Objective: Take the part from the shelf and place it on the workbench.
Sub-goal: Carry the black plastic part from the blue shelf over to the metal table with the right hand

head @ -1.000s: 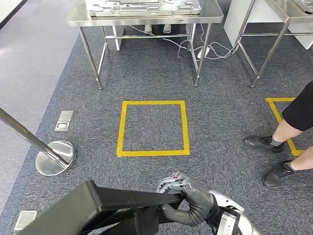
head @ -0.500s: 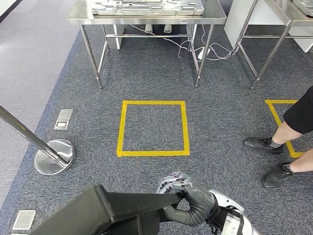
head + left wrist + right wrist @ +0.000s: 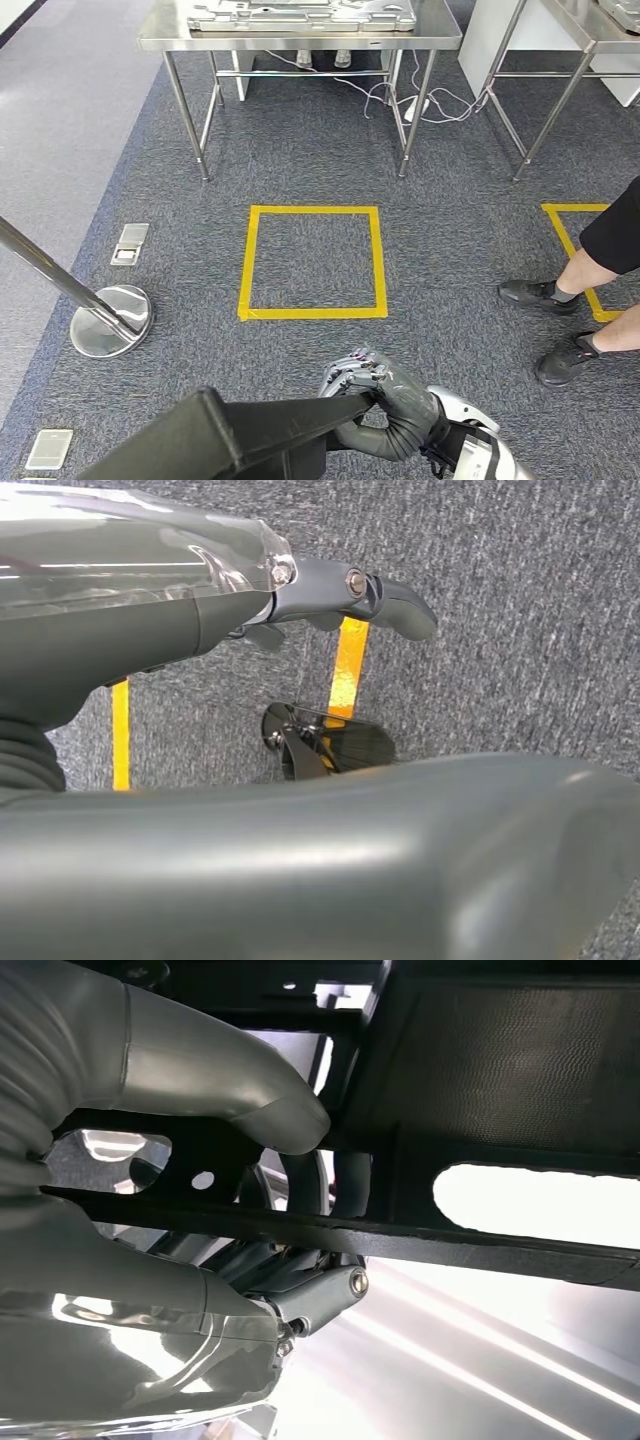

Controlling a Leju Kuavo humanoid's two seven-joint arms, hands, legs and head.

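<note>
Part [image 3: 249,435] carried low over carpet, long axis across body; right hand [image 3: 377,400] grips its right end, left hand [image 3: 226,610] unclear. Desk [image 3: 302,38] straight ahead, well apart.

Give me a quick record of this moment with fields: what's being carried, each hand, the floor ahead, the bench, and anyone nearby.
Carried item: long black metal part, held low in front of the robot
Right hand: grips the part's end
Left hand: seen over the carpet beside the part; a grip cannot be told
Floor ahead: yellow tape square on grey carpet
Bench: stainless steel workbench beyond the square, a grey tray on top
Nearby: a person's legs in black shoes at the right; chrome stanchion base at the left
</note>
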